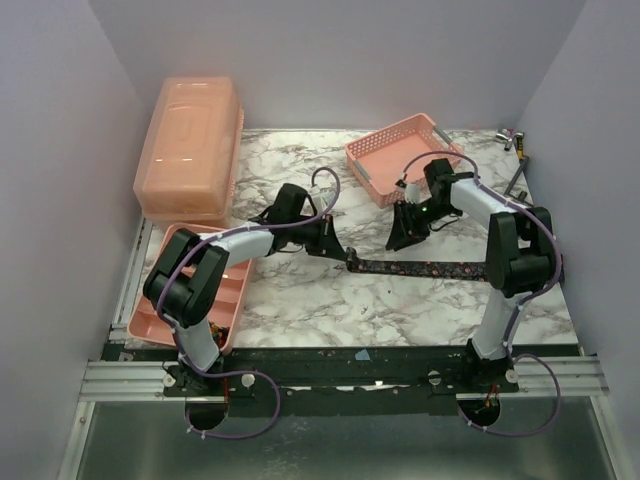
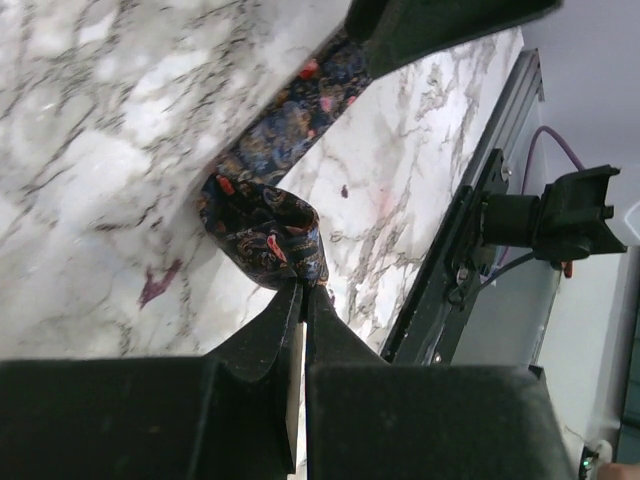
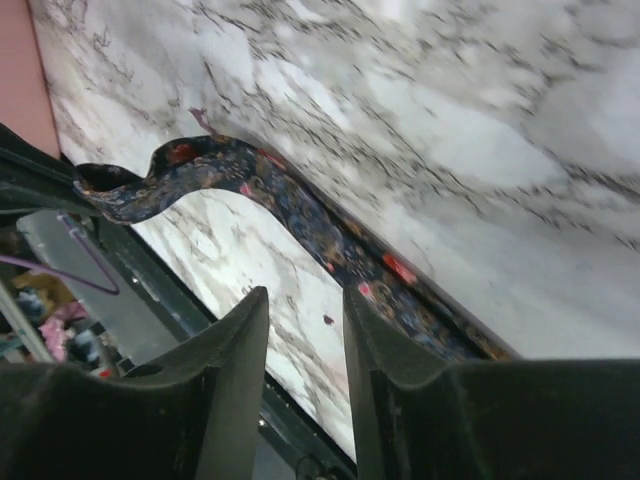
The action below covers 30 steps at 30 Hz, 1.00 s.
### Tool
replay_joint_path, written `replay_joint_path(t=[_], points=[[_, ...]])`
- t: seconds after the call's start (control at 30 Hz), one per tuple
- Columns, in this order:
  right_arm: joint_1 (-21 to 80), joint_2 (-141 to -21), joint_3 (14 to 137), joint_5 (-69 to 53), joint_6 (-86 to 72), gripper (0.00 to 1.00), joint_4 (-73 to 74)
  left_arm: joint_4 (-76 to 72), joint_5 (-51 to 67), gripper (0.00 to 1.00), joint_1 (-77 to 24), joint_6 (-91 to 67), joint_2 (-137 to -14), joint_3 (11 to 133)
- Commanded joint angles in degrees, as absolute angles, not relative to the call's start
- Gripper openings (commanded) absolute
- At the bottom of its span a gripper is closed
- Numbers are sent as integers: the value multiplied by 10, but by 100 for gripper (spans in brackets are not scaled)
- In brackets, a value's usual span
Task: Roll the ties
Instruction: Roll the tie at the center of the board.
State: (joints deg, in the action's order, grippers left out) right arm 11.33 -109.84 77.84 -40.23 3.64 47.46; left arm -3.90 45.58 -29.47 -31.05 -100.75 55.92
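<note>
The left end effector (image 2: 302, 295) is pressed tight on the curled, doubled-over end of the tie (image 2: 265, 225), lifting that loop just off the marble desk (image 1: 300, 310). The right end effector (image 3: 305, 300) hovers above the strip with its fingers a narrow gap apart and nothing between them. From the pinched end the tie runs flat and straight across the middle of the desk towards the right arm. A pink open basket (image 1: 400, 155) sits at the far right, and a lidded pink box (image 1: 190, 145) stands at the far left.
</note>
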Motion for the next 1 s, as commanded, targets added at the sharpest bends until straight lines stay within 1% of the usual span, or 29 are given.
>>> replay_joint_path(t=[0.0, 0.23, 0.3, 0.37, 0.43, 0.47, 0.57, 0.6, 0.67, 0.8, 0.9, 0.97], points=[[78, -1084, 754, -464, 62, 44, 534, -29, 459, 0, -326, -286, -1020, 598], [69, -1092, 752, -493, 55, 67, 539, -83, 488, 0, -365, -306, -1104, 658], [69, -1099, 754, -493, 51, 71, 540, -104, 495, 0, -368, -324, -1124, 663], [69, -1106, 754, -498, 46, 72, 536, -136, 503, 1, -368, -354, -1147, 663], [69, -1114, 752, -504, 40, 69, 530, -155, 509, 3, -368, -385, -1173, 668], [69, -1118, 751, -506, 38, 66, 529, -166, 515, 5, -368, -401, -1188, 671], [68, -1129, 751, -499, 30, 61, 522, -176, 536, 30, -368, -425, -1220, 681], [69, -1133, 752, -497, 30, 57, 524, -177, 541, 33, -367, -430, -1229, 683], [69, -1139, 752, -493, 26, 49, 522, -179, 545, 35, -364, -444, -1241, 686], [70, -1145, 747, -494, 16, 44, 515, -196, 548, 34, -359, -464, -1252, 682], [77, -1149, 745, -488, 14, 42, 512, -209, 550, 29, -358, -470, -1254, 678], [85, -1153, 743, -479, 11, 41, 505, -217, 551, 23, -357, -476, -1256, 676]])
